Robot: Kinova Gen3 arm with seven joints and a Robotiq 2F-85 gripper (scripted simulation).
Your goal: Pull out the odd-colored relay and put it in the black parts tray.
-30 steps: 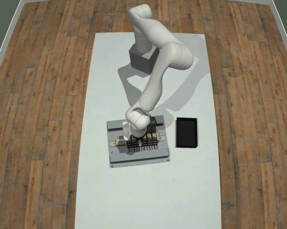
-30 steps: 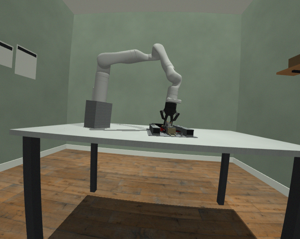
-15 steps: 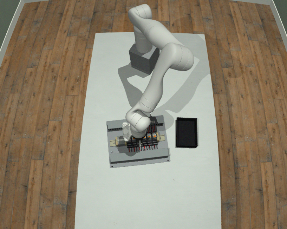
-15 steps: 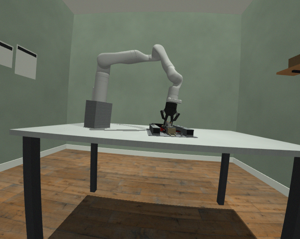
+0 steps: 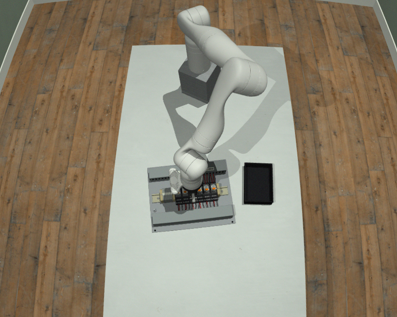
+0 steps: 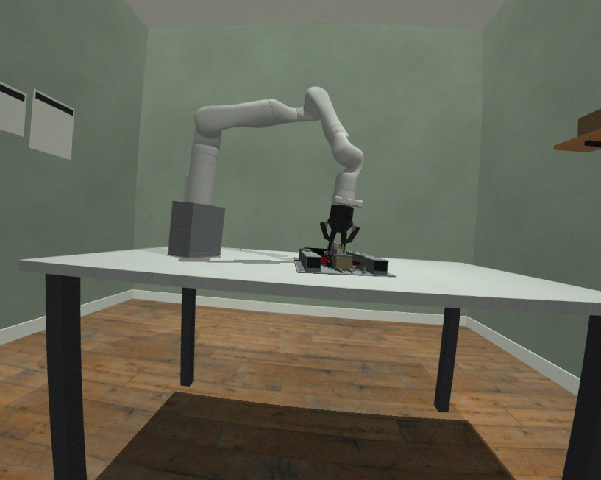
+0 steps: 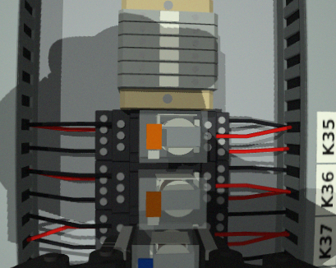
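The grey relay panel [image 5: 188, 196] lies on the white table, and it also shows in the side view [image 6: 342, 264]. A row of relays sits on its rail. In the wrist view two relays with orange buttons [image 7: 154, 136] [image 7: 154, 204] stand at K35 and K36. The relay with the blue button [image 7: 162, 256] is at K37, at the bottom edge of that view. My gripper [image 7: 164, 246] is shut on the blue-button relay, one finger on each side. From above, my wrist hides it [image 5: 191, 194]. In the side view the gripper [image 6: 340, 249] points straight down onto the panel.
The black parts tray [image 5: 258, 183] lies on the table right of the panel. Slotted cable ducts [image 7: 26, 123] [image 7: 292, 123] run along both sides of the relay row, with red and black wires. A stack of grey terminal blocks [image 7: 167, 55] sits beyond K35. The arm's base block [image 5: 198, 81] stands at the back.
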